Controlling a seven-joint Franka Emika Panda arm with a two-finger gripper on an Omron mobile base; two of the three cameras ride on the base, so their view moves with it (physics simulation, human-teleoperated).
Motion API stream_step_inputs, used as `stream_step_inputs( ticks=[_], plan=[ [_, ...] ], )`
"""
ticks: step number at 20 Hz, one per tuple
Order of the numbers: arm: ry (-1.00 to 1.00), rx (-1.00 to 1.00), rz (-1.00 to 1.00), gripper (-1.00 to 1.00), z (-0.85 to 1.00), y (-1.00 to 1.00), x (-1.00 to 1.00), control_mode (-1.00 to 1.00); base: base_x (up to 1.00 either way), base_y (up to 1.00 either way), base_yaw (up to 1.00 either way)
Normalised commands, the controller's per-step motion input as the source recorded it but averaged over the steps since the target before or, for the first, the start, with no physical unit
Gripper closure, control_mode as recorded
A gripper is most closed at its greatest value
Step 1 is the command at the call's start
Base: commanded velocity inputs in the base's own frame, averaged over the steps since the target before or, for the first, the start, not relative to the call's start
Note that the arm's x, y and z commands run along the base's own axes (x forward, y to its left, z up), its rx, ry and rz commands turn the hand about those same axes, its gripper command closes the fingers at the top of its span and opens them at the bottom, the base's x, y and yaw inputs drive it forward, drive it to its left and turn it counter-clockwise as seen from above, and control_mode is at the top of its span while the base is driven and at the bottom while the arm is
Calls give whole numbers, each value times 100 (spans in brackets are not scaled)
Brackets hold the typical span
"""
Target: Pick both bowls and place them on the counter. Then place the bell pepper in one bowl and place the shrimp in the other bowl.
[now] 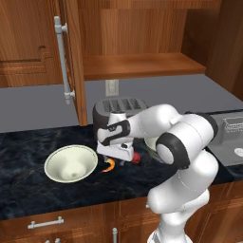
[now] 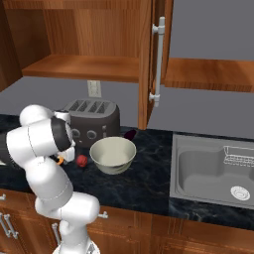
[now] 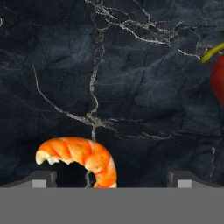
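On the black counter (image 1: 28,190) lies the orange shrimp (image 1: 109,165), directly under my open gripper (image 1: 115,160). In the hand view the shrimp (image 3: 81,158) curls between the two finger tips (image 3: 41,178), nearer the left one, with nothing gripped by the gripper (image 3: 112,179). The red bell pepper (image 1: 136,157) sits just right of the hand and shows at the hand view's right edge (image 3: 218,81). The wide shallow bowl (image 1: 71,163) stands left of the shrimp. The deeper bowl (image 2: 112,155) stands right of the pepper (image 2: 82,160), mostly hidden by my arm in the left base view.
A dark toaster (image 1: 118,107) stands at the wall behind my hand. A steel sink (image 2: 213,168) lies to the right. An open wooden cabinet door (image 2: 158,59) with a long handle hangs above the counter, beside a shelf (image 1: 142,64).
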Motion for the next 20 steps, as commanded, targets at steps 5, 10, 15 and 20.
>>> stream_step_inputs(
  ticks=[5,10,15,20],
  plan=[
    [2,-1,0,-100,-10,15,6,-100,0,0,0],
    [0,0,0,-100,-15,7,1,-100,0,0,0],
    [0,0,0,-100,-17,-1,0,-100,0,0,0],
    [0,0,0,-100,-17,0,0,-100,0,0,0]
  ],
)
